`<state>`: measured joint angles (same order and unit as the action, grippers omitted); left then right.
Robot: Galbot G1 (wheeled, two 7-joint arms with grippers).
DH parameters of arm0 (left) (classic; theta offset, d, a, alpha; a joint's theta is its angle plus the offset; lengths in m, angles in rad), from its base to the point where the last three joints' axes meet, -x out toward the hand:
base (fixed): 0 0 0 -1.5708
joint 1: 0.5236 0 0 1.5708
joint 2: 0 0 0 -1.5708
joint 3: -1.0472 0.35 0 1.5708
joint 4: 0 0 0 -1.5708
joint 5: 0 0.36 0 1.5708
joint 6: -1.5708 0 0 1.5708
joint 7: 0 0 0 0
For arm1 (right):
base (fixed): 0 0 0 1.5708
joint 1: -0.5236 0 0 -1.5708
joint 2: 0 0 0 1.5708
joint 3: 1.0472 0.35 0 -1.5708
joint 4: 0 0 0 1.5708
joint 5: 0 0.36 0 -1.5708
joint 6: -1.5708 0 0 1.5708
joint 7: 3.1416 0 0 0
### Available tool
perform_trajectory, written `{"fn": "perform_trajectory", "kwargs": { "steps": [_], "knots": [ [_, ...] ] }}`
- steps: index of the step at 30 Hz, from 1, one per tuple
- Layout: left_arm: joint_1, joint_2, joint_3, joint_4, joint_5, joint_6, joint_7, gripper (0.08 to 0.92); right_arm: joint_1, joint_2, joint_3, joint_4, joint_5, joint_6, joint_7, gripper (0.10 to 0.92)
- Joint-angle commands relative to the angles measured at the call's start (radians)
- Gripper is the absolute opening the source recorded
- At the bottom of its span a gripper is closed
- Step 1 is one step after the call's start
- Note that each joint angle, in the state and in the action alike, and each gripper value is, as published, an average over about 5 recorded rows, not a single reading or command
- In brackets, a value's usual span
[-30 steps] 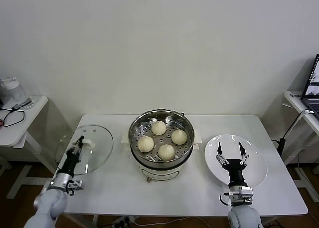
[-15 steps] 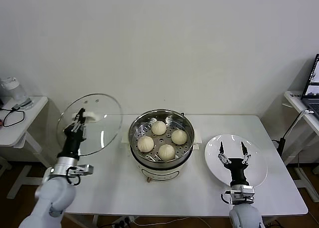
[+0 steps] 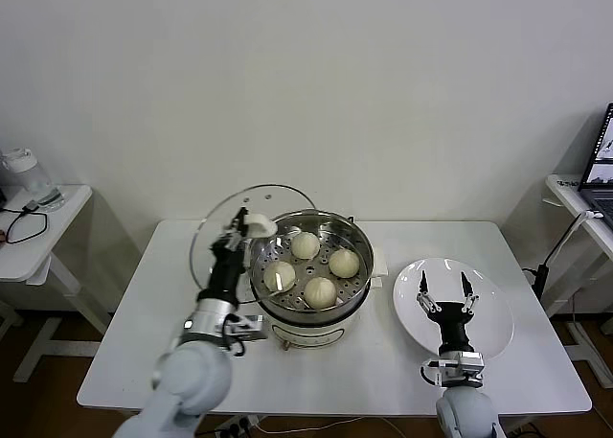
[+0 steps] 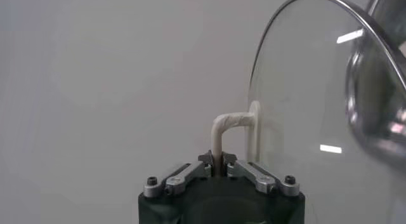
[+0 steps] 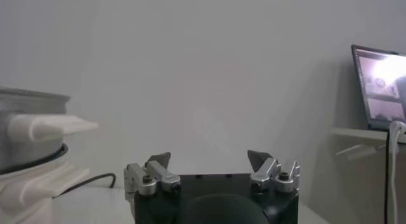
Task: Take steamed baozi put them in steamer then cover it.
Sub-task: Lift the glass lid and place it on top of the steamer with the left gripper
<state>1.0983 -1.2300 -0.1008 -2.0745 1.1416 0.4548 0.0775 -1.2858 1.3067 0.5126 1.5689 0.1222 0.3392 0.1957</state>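
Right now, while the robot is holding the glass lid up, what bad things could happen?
The left gripper pinches only the thin handle of the cover, which is tilted on edge, so it might swing or slip. Its rim is close to the steamer wall and could knock it. If it comes down off-centre, it may press on the steamed baozi.

Left pincer raised, clamped shut; right pincer lower, level, fingers spread.

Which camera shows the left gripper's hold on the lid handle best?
Left wrist view: the left gripper is shut on the cover by its bar handle. Head view shows the grip small, beside the steamer. Right wrist view doesn't show it.
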Motion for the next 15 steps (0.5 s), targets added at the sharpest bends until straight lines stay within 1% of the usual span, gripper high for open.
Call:
{"fn": "perform_trajectory", "kwargs": {
  "steps": [1, 10, 15],
  "knots": [
    [-0.128, -0.168, 0.204, 0.129, 0.194, 0.132, 0.148, 0.187, 0.006, 0.008, 0.002, -0.019, -0.004, 0.002, 0.000, 0.823],
    [-0.175, -0.224, 0.222, 0.237, 0.360, 0.103, 0.174, 0.187, 0.007, 0.019, 0.003, -0.022, -0.009, 0.004, -0.001, 0.823],
    [-0.177, -0.229, 0.214, 0.264, 0.405, 0.093, 0.197, 0.187, 0.010, 0.021, 0.004, -0.024, -0.009, 0.004, -0.002, 0.823]
  ]
}}
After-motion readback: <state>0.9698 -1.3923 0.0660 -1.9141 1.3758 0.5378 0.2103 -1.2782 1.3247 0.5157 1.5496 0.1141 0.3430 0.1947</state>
